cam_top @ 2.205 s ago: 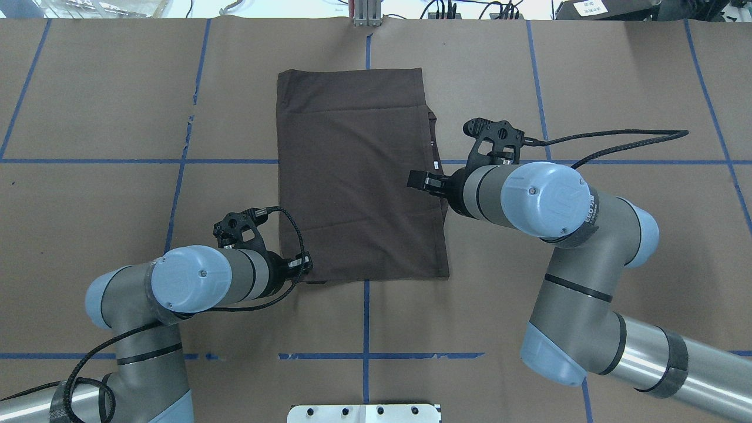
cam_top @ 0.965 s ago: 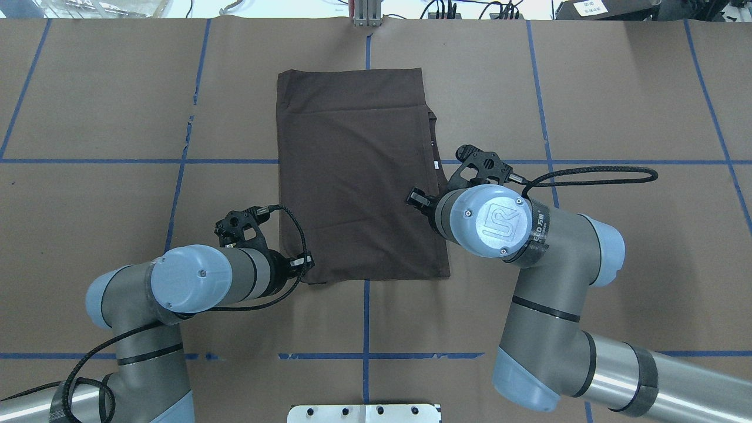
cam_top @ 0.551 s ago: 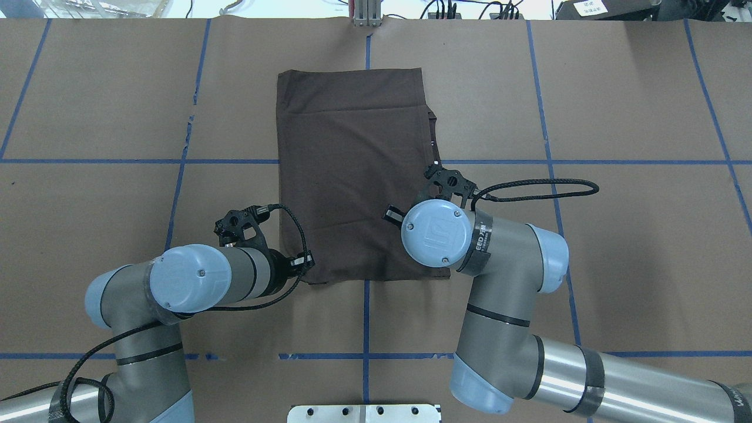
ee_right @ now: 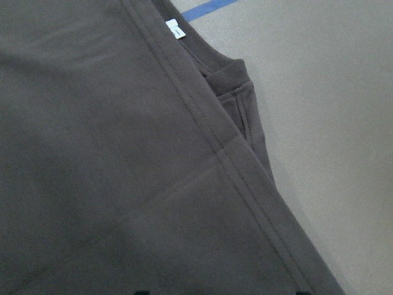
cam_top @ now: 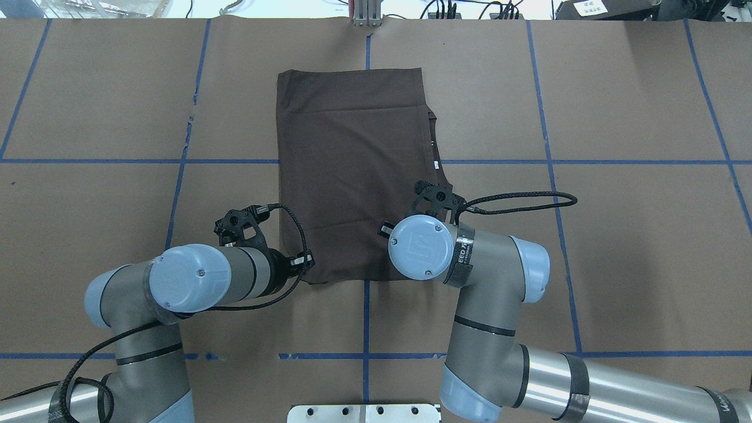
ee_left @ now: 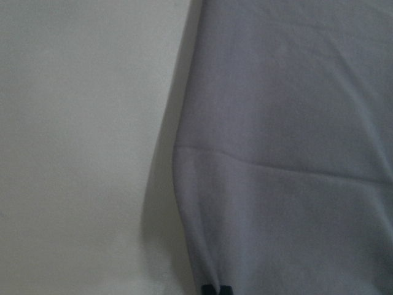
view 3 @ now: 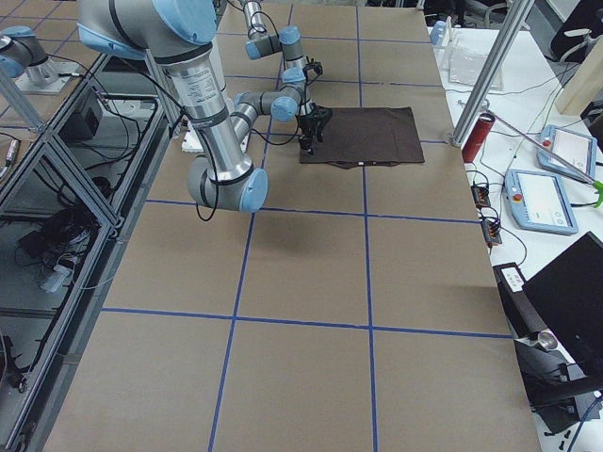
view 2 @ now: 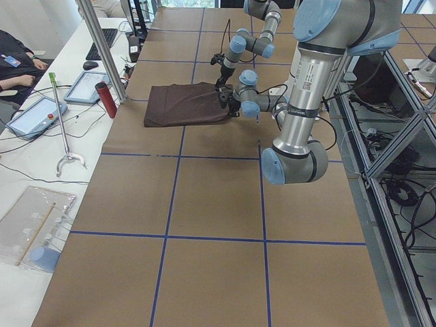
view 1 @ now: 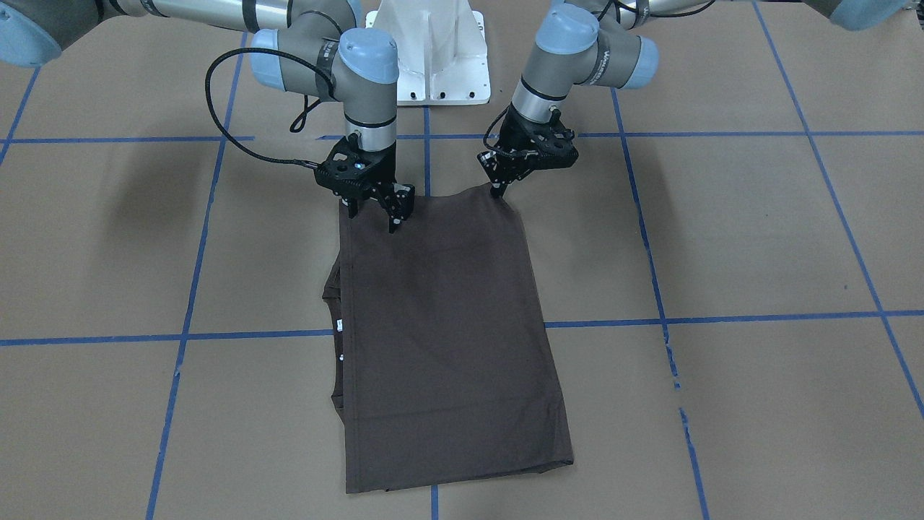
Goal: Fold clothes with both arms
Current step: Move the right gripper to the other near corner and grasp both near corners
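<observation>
The dark brown T-shirt [cam_top: 352, 170] lies folded into a long rectangle on the brown paper table, its collar and a white tag [ee_right: 175, 29] poking out along its right side. My left gripper [view 1: 498, 189] is shut on the shirt's near left corner [cam_top: 305, 262], and the left wrist view shows cloth [ee_left: 288, 123] running down to its closed tips. My right gripper [view 1: 375, 217] hangs open just over the shirt's near edge, close to the near right corner. In the overhead view its wrist [cam_top: 420, 247] covers that corner. The right wrist view is mostly filled with cloth [ee_right: 92, 153].
Blue tape lines [cam_top: 365, 317] grid the table. The white bolted base [view 1: 429, 50] stands behind the arms. A red cylinder [view 2: 105, 100], tablets [view 3: 542, 200] and a metal post [view 3: 490, 71] line the far edge, where a seated person [view 2: 13, 61] shows.
My right arm has swung from beside the shirt's right edge back toward the near right corner, turning its wrist downward. The left arm and the shirt have stayed put.
</observation>
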